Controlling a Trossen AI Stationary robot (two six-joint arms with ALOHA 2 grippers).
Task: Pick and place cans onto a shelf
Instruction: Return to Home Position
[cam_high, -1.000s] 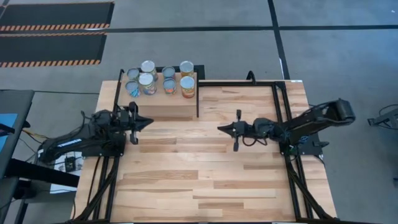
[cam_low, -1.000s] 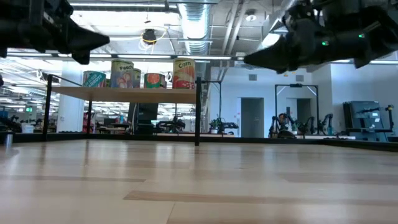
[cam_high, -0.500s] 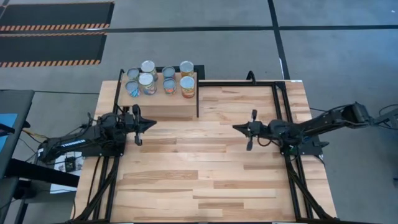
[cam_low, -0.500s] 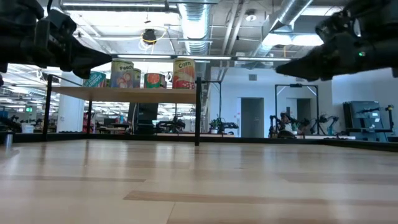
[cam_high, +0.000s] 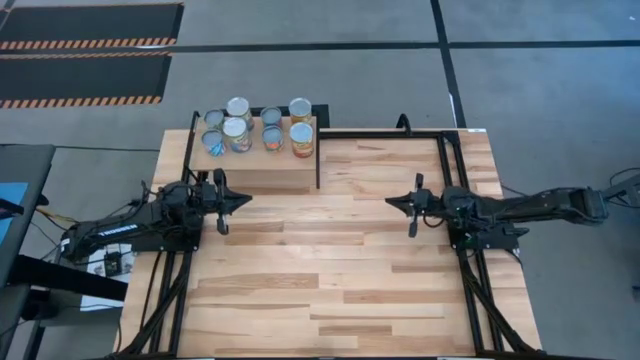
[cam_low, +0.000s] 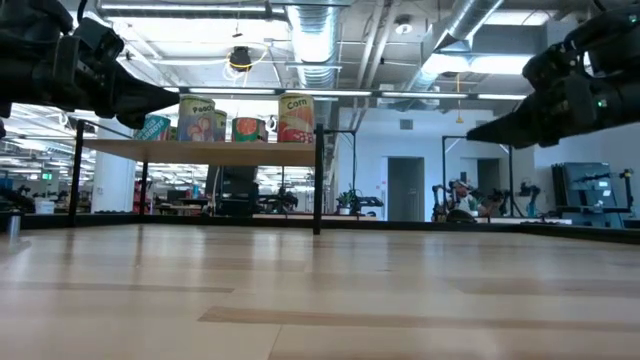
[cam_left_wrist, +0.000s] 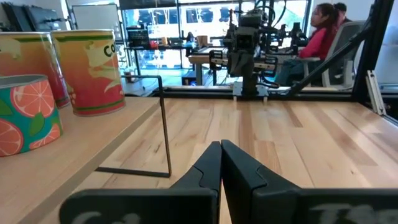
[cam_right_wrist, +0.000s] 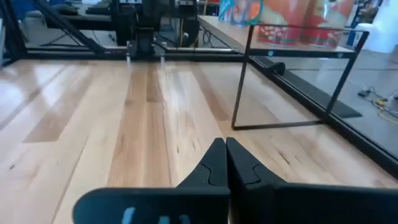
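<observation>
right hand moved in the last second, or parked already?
Yes. In the high view the right hand has drawn back to the right, leaving a wider gap between it and the shelf. Its fingers are shut and hold nothing.

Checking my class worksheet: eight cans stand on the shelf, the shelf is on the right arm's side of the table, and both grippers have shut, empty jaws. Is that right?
Wrong side: the high view shows the shelf on the left arm's side of the table. Otherwise correct: eight cans on it, left gripper and right gripper with shut, empty jaws.
</observation>
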